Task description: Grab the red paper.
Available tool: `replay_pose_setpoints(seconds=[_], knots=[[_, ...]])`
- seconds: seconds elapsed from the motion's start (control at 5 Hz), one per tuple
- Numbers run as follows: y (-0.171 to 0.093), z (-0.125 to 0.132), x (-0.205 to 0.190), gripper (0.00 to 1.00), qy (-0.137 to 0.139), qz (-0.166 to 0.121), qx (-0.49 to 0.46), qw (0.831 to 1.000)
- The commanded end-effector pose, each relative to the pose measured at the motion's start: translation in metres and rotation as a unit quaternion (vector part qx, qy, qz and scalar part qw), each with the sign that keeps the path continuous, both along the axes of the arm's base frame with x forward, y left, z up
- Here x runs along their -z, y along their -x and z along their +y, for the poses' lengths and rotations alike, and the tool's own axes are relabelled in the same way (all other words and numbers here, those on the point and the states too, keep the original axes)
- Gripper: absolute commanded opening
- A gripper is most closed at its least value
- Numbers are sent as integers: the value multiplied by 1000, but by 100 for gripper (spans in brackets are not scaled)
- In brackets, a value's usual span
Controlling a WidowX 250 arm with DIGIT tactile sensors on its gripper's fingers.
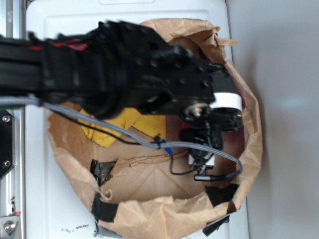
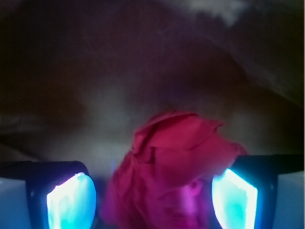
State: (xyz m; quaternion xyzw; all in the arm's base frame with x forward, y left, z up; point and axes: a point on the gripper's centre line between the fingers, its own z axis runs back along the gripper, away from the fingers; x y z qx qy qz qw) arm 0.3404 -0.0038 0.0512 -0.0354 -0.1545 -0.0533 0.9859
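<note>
At the lower centre of the wrist view, the crumpled bright red paper wad (image 2: pixel 171 167) sits between the spread jaws of the black gripper (image 2: pixel 152 200), inside the crinkled brown paper bag (image 1: pixel 149 209).

The red paper (image 2: pixel 174 167) sits right between my fingers (image 2: pixel 71 200) — a crumpled, bright red wad, folds and creases bunched into a peak on top. It rests low against the dim brown surface behind — its bottom edge out of sight.
</note>
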Motion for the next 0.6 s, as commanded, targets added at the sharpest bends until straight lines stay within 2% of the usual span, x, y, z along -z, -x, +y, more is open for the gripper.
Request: replay_pose_setpoints(seconds=[0.0, 0.2, 0.4], knots=[[-40, -20, -2, 100, -27, -45, 1, 999], [-46, -22, 8, 13, -57, -77, -21, 995], [-48, -15, -1, 0, -45, -81, -22, 995]])
